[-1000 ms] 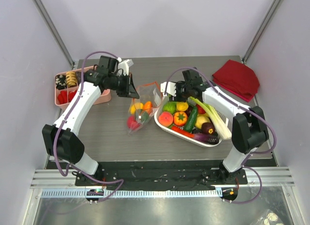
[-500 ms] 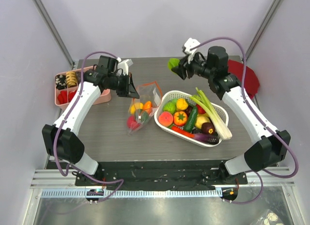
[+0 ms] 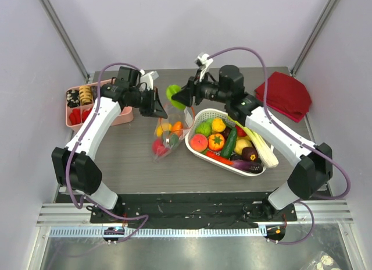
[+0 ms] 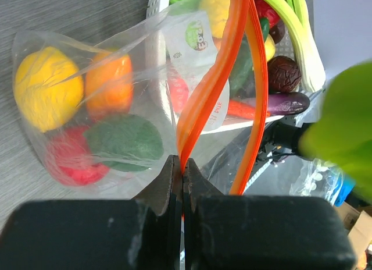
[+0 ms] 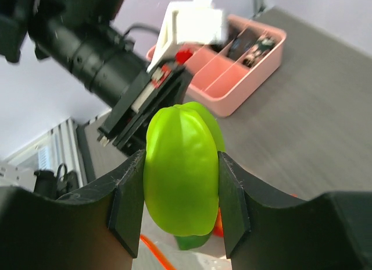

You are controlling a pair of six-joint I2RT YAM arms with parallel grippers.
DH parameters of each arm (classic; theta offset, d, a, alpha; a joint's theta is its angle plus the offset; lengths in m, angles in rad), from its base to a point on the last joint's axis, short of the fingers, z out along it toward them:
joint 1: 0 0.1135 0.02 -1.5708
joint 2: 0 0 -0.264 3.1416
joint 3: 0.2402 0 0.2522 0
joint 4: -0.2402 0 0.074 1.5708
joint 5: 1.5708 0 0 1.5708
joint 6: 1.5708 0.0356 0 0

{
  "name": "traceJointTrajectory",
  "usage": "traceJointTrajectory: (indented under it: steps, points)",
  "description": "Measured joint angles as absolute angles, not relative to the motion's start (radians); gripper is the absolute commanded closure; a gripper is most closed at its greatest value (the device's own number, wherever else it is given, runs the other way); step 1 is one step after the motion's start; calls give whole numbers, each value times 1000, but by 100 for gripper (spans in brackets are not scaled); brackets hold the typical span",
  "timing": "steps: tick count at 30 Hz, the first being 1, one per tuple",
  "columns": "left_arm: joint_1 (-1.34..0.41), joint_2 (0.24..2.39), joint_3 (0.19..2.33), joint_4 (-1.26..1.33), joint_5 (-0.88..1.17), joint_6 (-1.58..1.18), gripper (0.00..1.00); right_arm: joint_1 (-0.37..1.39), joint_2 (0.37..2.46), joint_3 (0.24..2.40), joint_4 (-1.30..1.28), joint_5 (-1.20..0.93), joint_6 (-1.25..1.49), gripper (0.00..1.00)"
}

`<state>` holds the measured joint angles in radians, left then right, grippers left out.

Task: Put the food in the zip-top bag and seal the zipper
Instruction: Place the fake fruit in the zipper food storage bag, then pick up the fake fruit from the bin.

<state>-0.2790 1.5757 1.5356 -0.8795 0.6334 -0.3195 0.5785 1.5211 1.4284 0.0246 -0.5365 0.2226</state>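
The clear zip-top bag (image 3: pixel 168 130) lies on the table left of the basket and holds several toy fruits: yellow (image 4: pixel 47 86), orange (image 4: pixel 108 84), red (image 4: pixel 70 162) and green (image 4: pixel 125 141). My left gripper (image 3: pixel 158 109) is shut on the bag's red-orange zipper strip (image 4: pixel 204 95) and holds the mouth up and open. My right gripper (image 3: pixel 179 96) is shut on a bright green toy pepper (image 5: pixel 182 168) and holds it in the air just above the bag's mouth, close to my left gripper. The pepper also shows in the top view (image 3: pixel 173 93).
A white mesh basket (image 3: pixel 263 165) right of the bag holds more toy food and a long leek (image 3: pixel 256 136). A pink compartment tray (image 3: pixel 122 116) stands at the back left. A folded red cloth (image 3: pixel 285 94) lies at the back right.
My right gripper has lifted the green pepper out of the basket, swung up and back, then left to above the bag's mouth. My left gripper has kept its hold on the zipper strip.
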Motion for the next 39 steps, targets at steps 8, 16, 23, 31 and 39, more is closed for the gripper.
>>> traceJointTrajectory:
  steps: [8,16,23,31,39]
  points:
    - [-254,1578,1536,-879,656,-340,100,618,1566,1413,-31,-545,225,11]
    - [-249,1578,1536,-876,659,-342,100,575,1524,1414,-158,-542,146,10]
    - [-248,1578,1532,-871,660,-342,100,480,1358,1341,-389,-400,-153,12]
    - [-248,1578,1529,-868,667,-356,100,488,1398,1277,-599,-255,-460,14]
    - [-248,1578,1529,-868,667,-358,100,487,1574,1277,-656,-200,-651,15]
